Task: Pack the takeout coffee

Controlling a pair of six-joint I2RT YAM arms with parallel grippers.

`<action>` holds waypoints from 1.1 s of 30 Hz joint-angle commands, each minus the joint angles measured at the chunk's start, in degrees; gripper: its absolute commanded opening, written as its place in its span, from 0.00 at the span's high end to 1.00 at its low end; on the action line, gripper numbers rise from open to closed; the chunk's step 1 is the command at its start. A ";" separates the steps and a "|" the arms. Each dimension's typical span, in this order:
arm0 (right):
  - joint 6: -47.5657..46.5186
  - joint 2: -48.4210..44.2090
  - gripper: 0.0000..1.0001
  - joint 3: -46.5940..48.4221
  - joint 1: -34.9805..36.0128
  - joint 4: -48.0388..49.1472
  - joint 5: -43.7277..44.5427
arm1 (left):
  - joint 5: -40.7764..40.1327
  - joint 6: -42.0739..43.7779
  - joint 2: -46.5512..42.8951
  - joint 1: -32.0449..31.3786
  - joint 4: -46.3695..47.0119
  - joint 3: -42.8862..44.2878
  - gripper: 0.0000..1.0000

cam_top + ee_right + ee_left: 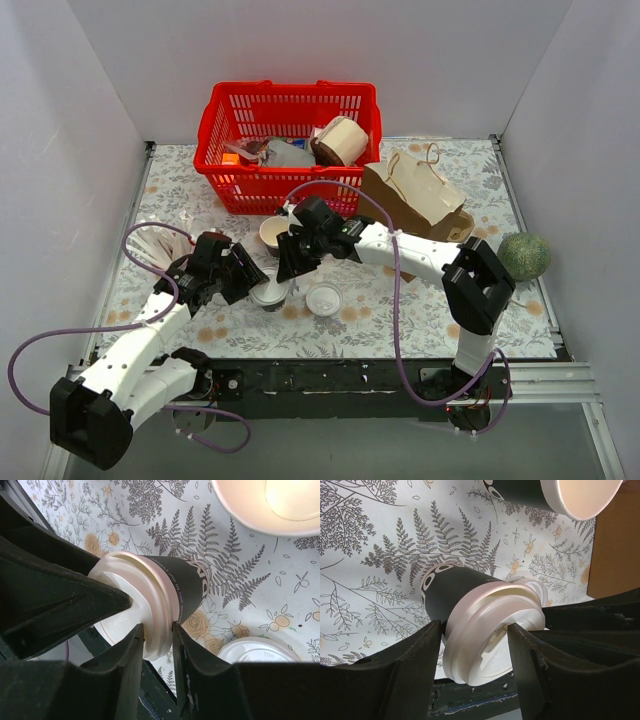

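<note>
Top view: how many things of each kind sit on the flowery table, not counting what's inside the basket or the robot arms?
Paper cups: 2, the takeout coffee and a lidless cup
White lids: 2, the coffee's lid and a loose lid
Red basket: 1
Brown paper bag: 1
Green ball: 1
Total: 7

Overhead looks down; close wrist views share lidded cup [480, 615].

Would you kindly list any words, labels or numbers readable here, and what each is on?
Takeout coffee: white lettering on its dark wall, angled and partly hidden, unreadable.
Loose lid: faint embossed letters, too blurred to read.
Items in the red basket: too small to tell.
</note>
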 commanded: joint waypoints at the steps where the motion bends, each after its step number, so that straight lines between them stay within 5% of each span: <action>1: -0.05 2.49 0.72 1.20 -0.22 -3.99 2.00 | -2.67 -0.60 1.01 0.13 -0.24 -1.98 0.47; 11: -1.72 3.64 0.62 1.73 -0.40 -1.80 -1.25 | 0.39 -0.43 -0.39 0.22 2.12 -3.21 0.47; 16: -1.99 3.11 0.61 2.34 -0.40 -0.13 -1.08 | -0.11 1.06 -4.08 0.31 2.22 -1.99 0.23; 17: -2.07 3.11 0.61 2.34 -0.40 0.05 -0.99 | -0.73 1.50 -4.26 0.31 2.13 -1.63 0.07; 18: -2.16 2.94 0.60 2.25 -0.40 0.13 -0.81 | -0.91 2.90 -4.35 0.22 2.48 -1.54 0.02; 33: -2.34 3.29 0.53 2.43 -0.66 1.63 2.44 | 1.64 1.68 -6.01 0.31 15.93 -8.75 0.02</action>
